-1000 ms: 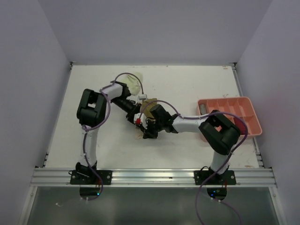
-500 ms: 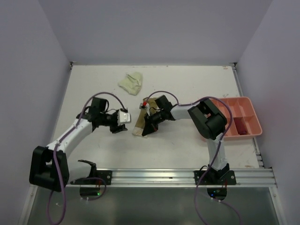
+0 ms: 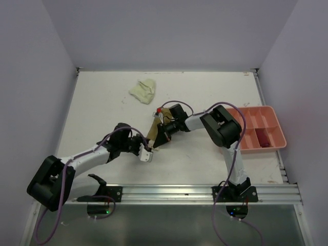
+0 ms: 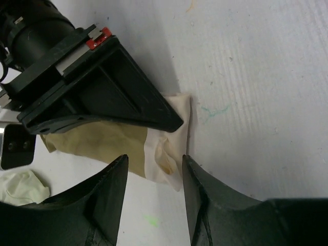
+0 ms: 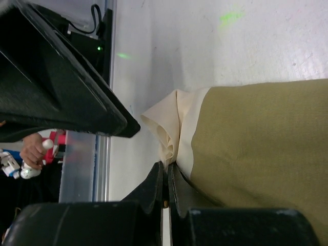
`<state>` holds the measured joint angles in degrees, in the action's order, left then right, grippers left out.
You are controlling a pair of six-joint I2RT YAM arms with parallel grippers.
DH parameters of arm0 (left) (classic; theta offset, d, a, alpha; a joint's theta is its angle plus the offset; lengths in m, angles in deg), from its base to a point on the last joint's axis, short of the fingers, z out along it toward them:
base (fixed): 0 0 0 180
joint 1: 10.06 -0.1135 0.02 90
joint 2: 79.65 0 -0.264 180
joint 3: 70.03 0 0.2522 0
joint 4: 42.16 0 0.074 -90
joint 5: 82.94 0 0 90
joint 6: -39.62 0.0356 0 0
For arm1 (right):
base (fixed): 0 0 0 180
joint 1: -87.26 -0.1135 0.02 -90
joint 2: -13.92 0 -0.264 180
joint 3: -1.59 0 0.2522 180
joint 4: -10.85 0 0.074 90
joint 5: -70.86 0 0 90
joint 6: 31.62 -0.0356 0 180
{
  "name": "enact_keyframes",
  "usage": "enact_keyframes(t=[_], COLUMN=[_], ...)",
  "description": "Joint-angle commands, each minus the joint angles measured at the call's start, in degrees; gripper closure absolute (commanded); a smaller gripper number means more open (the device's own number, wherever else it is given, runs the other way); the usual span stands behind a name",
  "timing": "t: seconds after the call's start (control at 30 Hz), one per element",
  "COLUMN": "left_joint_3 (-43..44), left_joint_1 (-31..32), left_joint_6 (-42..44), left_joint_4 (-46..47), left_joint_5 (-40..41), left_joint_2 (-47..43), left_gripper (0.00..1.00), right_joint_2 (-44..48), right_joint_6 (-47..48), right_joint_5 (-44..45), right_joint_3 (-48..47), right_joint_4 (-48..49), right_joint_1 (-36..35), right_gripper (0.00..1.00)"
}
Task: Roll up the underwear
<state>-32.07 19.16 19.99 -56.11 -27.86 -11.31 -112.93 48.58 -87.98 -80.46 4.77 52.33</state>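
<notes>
Lying mid-table, the olive-tan underwear (image 3: 152,132), cream hem toward the near edge; right gripper (image 5: 165,168) closed, tips at that hem — holding the cloth; left gripper (image 4: 154,160) parted — just beside the hem.

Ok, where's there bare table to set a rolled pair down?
Back right, between the pale yellow-green garment and the pink tray, and the left strip beside the left arm. Crowded in the middle: the left tool and right tool meet over the olive-tan garment.

White table (image 3: 215,89): pale yellow-green underwear (image 3: 143,90) far, olive-tan underwear (image 3: 152,134) mid-table, apparently flat; salmon tray (image 3: 261,148) right edge.
</notes>
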Motion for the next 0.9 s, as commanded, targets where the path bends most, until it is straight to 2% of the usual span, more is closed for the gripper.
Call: enact_keyframes(t=[0.0, 0.23, 0.63, 0.67, 0.7, 0.73, 0.8, 0.83, 0.87], left_joint_3=[-1.2, -0.3, 3.8, 4.2, 5.2, 6.1, 8.0, 10.5, 11.6], left_joint_1=[1.5, 2.0, 2.3, 2.4, 2.6, 2.7, 3.1, 3.1, 3.2], left_joint_6=[4.7, 6.5, 5.9, 6.1, 6.2, 6.8, 6.5, 6.6, 6.2], left_joint_4=[6.6, 5.7, 7.0, 5.5, 4.4, 2.5, -5.0, -8.0, -12.8], left_joint_5=[0.2, -0.2, 7.1, 7.5, 7.8, 8.0, 8.5, 8.4, 8.5], left_joint_2=[2.1, 6.5, 15.9, 16.3, 16.6, 16.7, 16.7, 17.0, 17.0], left_gripper=[0.51, 0.56, 0.61, 0.63, 0.77, 0.83, 0.98, 1.0, 1.0], right_joint_2=[-1.2, -2.3, -2.0, -2.0, -1.9, -1.7, -0.7, 1.1, 1.9], right_joint_6=[-3.5, -7.4, -7.5, -7.5, -7.7, -7.8, -7.8, -7.9, -8.0], right_joint_5=[-1.7, -2.6, -4.1, -4.4, -4.4, -4.4, -3.6, -2.3, -1.2], right_joint_3=[-0.8, -0.2, 0.5, 0.5, 0.6, 0.4, 0.7, 0.9, 0.6], right_joint_4=[5.0, 8.8, 9.9, 10.0, 10.0, 9.9, 9.8, 9.7, 9.0], right_joint_1=[0.6, 1.2, 1.2, 1.2, 1.3, 1.3, 1.5, 1.9, 2.7], right_gripper=[1.0, 1.0, 1.0, 1.0, 1.0, 0.96, 0.76, 0.69, 0.55])
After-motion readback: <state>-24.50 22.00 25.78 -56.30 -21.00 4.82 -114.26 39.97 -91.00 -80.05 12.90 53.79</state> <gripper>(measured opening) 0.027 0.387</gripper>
